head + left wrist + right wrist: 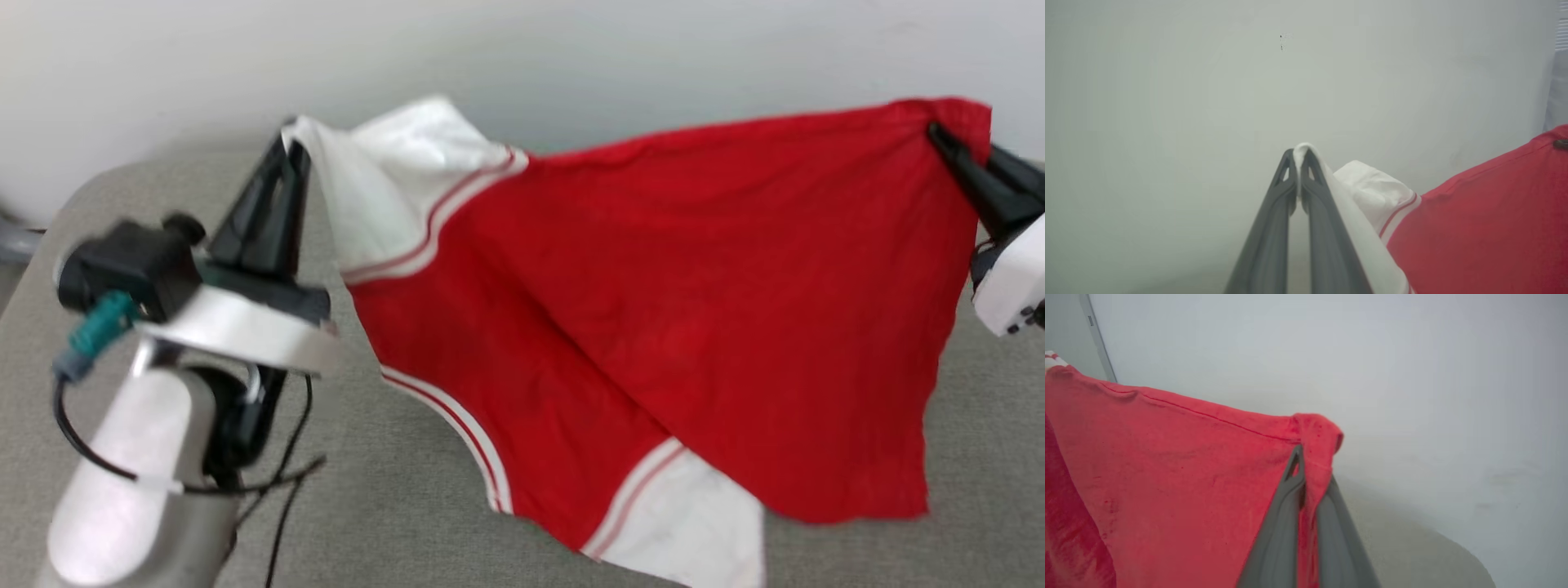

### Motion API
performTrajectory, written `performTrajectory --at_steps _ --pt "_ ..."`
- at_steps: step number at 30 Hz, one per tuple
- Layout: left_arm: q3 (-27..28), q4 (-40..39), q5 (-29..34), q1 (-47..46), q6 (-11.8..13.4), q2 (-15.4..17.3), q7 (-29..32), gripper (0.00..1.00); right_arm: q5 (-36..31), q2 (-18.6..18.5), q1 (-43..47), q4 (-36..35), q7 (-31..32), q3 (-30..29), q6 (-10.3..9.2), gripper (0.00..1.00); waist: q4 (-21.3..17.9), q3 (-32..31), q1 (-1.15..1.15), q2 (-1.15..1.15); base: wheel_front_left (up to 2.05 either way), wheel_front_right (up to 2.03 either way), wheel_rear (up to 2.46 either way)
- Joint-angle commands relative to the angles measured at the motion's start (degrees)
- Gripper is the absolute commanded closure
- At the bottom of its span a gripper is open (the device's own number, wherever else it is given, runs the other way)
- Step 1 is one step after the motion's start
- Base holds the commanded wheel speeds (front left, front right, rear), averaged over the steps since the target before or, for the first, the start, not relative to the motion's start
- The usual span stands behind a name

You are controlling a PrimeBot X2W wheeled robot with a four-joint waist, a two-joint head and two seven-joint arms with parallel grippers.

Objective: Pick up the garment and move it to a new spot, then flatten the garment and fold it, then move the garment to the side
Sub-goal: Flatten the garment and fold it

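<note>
Both arms up, fingers pinched shut.
The left gripper (292, 149) rises at the upper left of the head view above a pale forearm (122, 474), its fingers pressed together on the garment (653, 286); the right gripper (939, 135) reaches in from the upper right edge, likewise clamped.
</note>
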Motion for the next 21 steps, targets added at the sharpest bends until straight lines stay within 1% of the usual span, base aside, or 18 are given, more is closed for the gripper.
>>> performTrajectory --at_steps 1,7,12,17,21 --pt "0.28 -0.19 0.31 -1.53 -0.24 0.24 0.26 1.0 -0.27 0.61 0.39 -0.38 0.04 -0.66 -0.09 1.0 -0.55 -0.26 0.0 0.0 0.0 0.0 0.0" --pt "-0.07 0.55 0.83 -11.66 -1.89 1.53 3.0 1.0 -3.71 3.14 -1.68 -4.81 1.74 -6.16 -0.09 1.0 -1.83 0.24 0.0 0.0 0.0 0.0 0.0" --pt "-1.03 2.05 0.92 -19.25 -3.0 1.01 4.33 1.0 -5.74 5.26 -4.62 -7.16 3.54 -9.05 -0.09 1.0 -2.3 1.78 0.0 0.0 0.0 0.0 0.0" --pt "-2.44 4.97 0.75 -26.88 -4.07 -0.26 5.11 1.0 -7.13 6.49 -9.25 -7.37 5.44 -10.34 -0.08 1.0 -2.25 4.89 0.0 0.0 0.0 0.0 0.0" --pt "-3.14 7.9 0.83 -34.21 -4.92 -0.72 5.75 1.0 -7.8 7.19 -14.99 -5.58 6.6 -11.5 -0.09 1.0 -2.06 9.02 0.0 0.0 0.0 0.0 0.0"
